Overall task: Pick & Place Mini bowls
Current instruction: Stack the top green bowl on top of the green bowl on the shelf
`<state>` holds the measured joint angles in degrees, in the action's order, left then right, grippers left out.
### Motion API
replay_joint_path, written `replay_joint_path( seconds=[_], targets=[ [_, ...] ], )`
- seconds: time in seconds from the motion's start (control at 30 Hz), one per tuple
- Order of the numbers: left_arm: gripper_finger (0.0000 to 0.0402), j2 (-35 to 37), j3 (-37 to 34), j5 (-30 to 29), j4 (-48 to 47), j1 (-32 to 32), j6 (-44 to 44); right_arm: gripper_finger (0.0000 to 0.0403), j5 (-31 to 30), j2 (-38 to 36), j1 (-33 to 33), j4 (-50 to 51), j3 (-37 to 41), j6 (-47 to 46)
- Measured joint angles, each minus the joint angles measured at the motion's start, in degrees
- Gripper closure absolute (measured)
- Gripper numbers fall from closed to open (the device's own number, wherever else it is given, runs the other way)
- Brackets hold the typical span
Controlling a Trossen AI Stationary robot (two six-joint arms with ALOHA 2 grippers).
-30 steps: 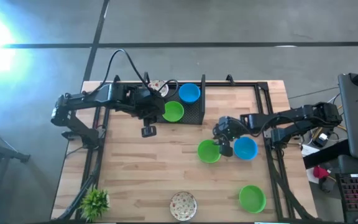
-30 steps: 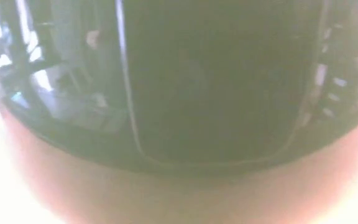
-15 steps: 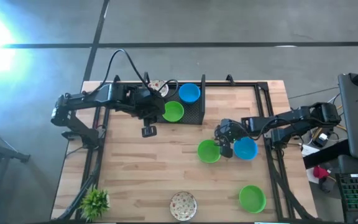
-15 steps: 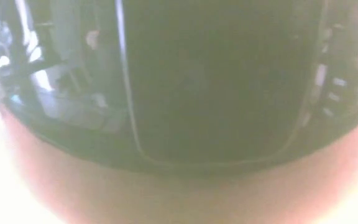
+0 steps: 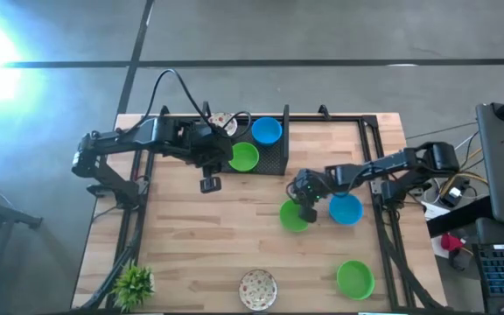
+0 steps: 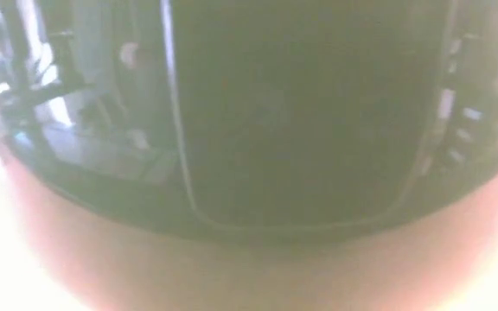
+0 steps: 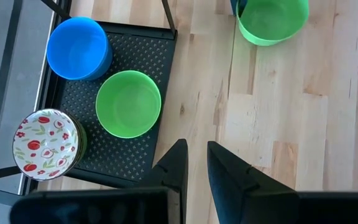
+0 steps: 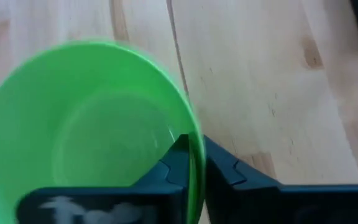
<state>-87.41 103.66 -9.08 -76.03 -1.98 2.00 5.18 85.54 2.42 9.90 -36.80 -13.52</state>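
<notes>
A green mini bowl (image 5: 290, 216) stands on the wooden table right of centre, and my right gripper (image 5: 305, 208) is shut on it. A blue bowl (image 5: 346, 209) sits just to its right. Another green bowl (image 5: 354, 278) and a white red-patterned bowl (image 5: 258, 289) stand near the front edge. The black mesh tray (image 5: 274, 159) at the back holds a blue bowl (image 7: 78, 48), a green bowl (image 7: 128, 103) and a patterned bowl (image 7: 45, 143). My left gripper (image 7: 196, 163) hangs above the table in front of the tray, its fingers slightly apart with nothing between them. My right gripper pinches the green bowl's rim (image 8: 194, 132) on the side toward the table's back. One finger (image 8: 178, 157) is inside the bowl and the other (image 8: 224, 163) is outside its wall. The fingers slant down from the right. The bowl stands upright on the table.
A small spiky green plant (image 5: 134, 284) stands at the front left corner. Black frame rails run along the table's left, right and far edges. Bare wood lies between the tray and the front bowls.
My right gripper has come down and toward the table's left, onto the green bowl's back rim, and has shut on it. My left arm has kept still.
</notes>
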Motion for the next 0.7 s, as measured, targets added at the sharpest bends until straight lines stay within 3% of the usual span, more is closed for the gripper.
replay_joint_path(
  seconds=[0.27, 0.7],
  targets=[
    [0.0349, 0.0, 0.0, 0.0, 0.0, 0.0, 0.0, 0.0393, -0.7, 1.3, 0.1, 8.0, -7.8, 2.5],
    [0.0349, 0.0, 0.0, 0.0, 2.0, 0.0, 0.5, 0.0394, -0.8, 4.1, 3.2, 32.5, -28.8, 14.5]
  ],
)
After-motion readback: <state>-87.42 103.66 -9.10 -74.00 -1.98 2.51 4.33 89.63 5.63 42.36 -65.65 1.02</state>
